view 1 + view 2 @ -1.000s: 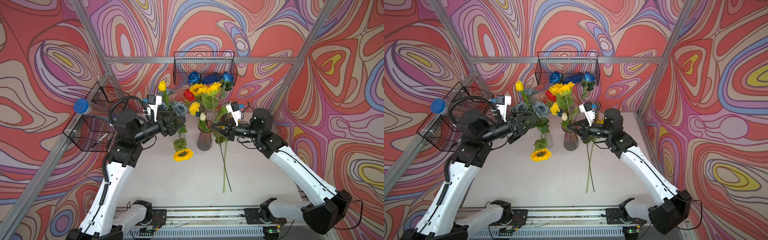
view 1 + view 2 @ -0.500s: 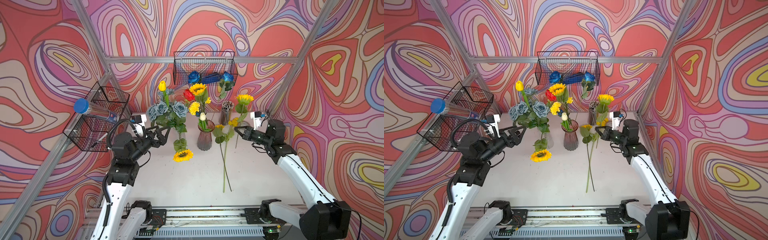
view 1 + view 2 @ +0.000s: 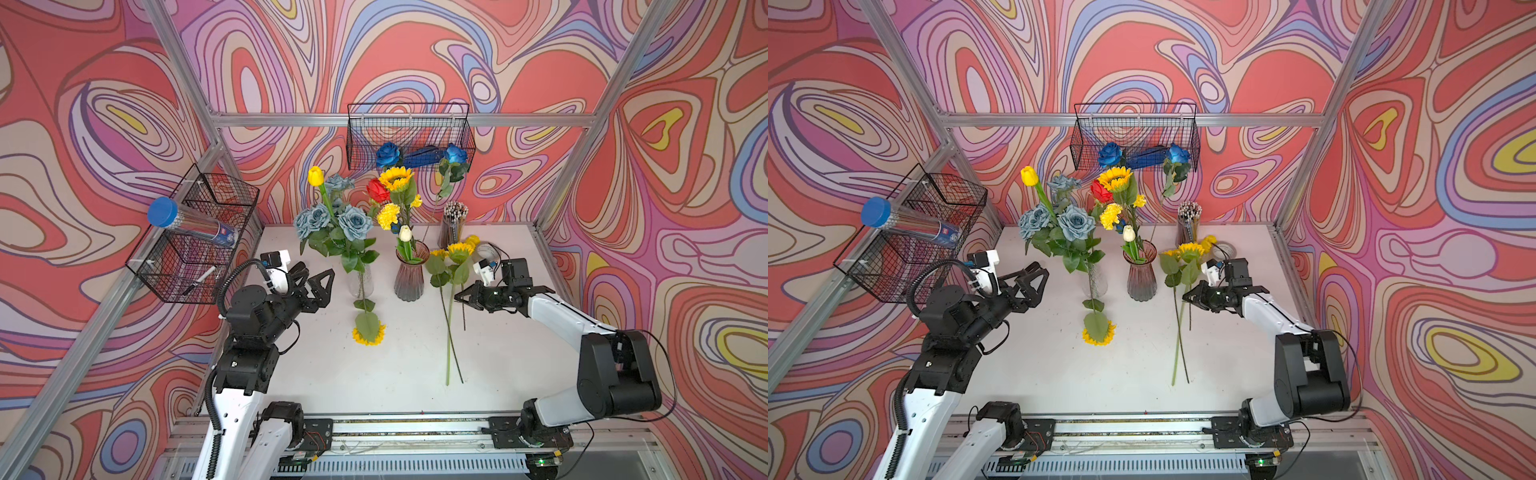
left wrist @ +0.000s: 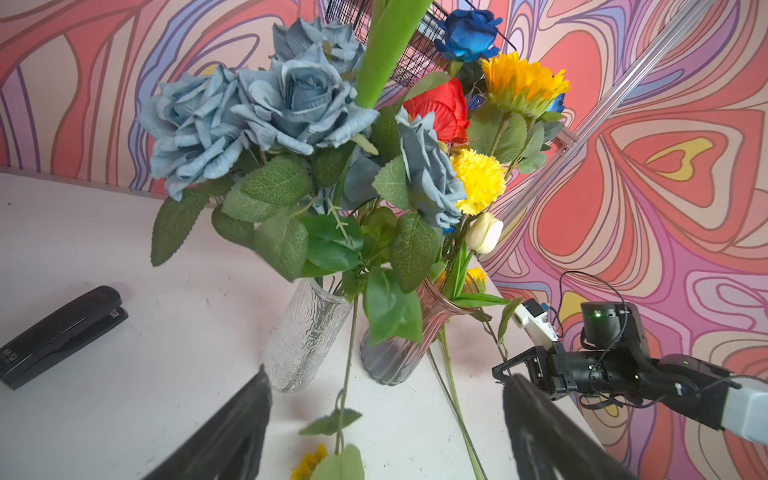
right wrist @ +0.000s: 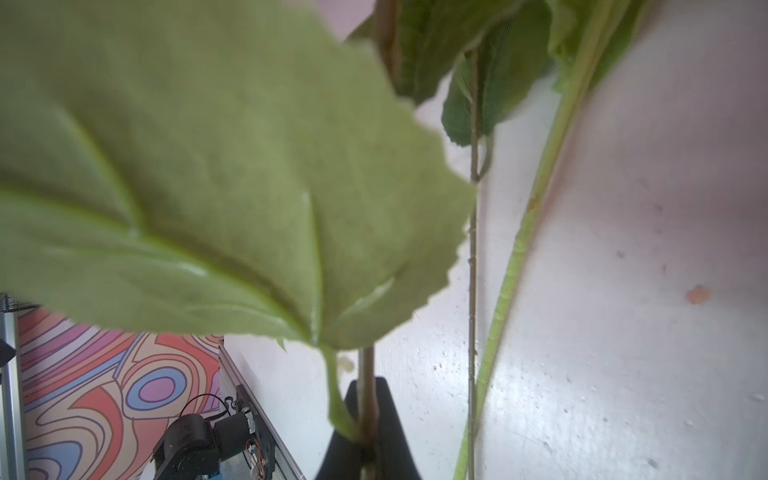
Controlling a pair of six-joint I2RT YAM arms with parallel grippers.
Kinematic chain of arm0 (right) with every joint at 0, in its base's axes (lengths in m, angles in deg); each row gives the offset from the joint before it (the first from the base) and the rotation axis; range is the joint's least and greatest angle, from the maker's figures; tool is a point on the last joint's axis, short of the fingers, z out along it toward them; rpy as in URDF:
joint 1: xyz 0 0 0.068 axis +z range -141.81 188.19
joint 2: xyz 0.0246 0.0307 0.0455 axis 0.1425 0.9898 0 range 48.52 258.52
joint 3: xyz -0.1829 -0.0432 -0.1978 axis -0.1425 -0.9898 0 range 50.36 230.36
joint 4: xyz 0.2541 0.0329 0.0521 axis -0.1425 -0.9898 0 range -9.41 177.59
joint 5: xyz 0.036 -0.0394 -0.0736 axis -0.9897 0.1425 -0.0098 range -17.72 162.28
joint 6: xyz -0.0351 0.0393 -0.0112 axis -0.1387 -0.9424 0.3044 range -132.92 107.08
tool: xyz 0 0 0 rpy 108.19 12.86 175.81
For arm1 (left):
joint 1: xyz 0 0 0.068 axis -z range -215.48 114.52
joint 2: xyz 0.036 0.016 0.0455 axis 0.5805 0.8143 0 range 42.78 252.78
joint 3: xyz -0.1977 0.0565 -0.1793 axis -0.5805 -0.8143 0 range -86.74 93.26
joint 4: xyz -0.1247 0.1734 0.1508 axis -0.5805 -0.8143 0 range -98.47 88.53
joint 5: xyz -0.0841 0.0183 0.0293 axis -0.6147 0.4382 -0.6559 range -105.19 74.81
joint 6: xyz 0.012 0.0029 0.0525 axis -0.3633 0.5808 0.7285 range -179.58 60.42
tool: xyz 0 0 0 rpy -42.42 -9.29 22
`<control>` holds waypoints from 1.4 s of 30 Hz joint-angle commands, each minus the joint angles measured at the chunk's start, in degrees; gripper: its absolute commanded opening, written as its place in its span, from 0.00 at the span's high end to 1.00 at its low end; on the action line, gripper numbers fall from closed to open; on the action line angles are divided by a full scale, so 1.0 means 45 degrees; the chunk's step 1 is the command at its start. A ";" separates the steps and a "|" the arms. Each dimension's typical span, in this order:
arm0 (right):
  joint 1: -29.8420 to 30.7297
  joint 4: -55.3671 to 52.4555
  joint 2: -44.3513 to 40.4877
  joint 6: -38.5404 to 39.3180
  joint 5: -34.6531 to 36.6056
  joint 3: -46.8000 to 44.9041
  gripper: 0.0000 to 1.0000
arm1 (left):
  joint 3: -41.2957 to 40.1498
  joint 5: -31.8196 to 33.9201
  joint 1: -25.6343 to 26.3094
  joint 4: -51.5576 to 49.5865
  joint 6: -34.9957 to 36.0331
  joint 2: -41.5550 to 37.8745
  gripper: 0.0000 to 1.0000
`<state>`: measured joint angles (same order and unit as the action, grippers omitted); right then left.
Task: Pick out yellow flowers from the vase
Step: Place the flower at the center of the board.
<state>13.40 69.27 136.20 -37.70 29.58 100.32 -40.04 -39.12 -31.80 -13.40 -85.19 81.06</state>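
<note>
We show the right gripper [image 3: 461, 297] clamped on the stem of what is probably the sunflower [image 3: 460, 249]; the left gripper [image 3: 318, 276] hangs near the clear vase [image 3: 360, 282], fingers wide apart.

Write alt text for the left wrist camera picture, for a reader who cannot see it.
The open left gripper frames two vases: a clear vase of grey-blue roses and a pink vase holding a sunflower, yellow carnation, red rose and white tulip. The right gripper pinches a brown stem beside them.
</note>
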 commanded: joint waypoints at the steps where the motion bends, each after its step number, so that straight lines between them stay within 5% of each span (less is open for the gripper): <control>1: 0.0195 -0.0663 0.0734 0.0590 0.0121 0.0458 1.00 | 0.0153 0.0087 -0.0076 -0.0180 0.0336 0.0001 0.12; 13: 0.0306 -0.0898 0.2534 0.0588 0.0528 0.0798 1.00 | -0.0637 -0.0210 -0.0074 -0.0213 -0.0056 0.0062 0.12; 21: 0.0316 -0.1038 0.2550 0.0594 0.0806 0.1025 0.72 | -0.1601 -0.0588 -0.0076 -0.0002 -0.1125 -0.0009 0.13; 25: 0.0324 -0.1160 0.2178 0.0600 0.0960 0.1106 0.68 | -0.1861 -0.0589 0.0051 -0.0177 -0.1308 0.0469 0.15; 29: 0.0319 -0.1178 0.1413 0.0559 0.1197 0.1106 0.67 | -0.2354 0.1038 0.1014 -0.0097 -0.1225 0.0586 0.15; 34: 0.0303 -0.1356 0.0548 0.0526 0.1632 0.1146 0.63 | -0.3030 0.1887 0.2208 0.1197 -0.1391 0.1619 0.16; 42: 0.0308 -0.1449 -0.0238 0.0517 0.1785 0.1097 0.59 | -0.4587 0.1162 0.2507 0.4572 -0.2159 0.3419 0.26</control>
<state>14.56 63.54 136.02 -35.71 36.55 104.51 -59.62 -33.08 -21.18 -1.31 -92.88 94.96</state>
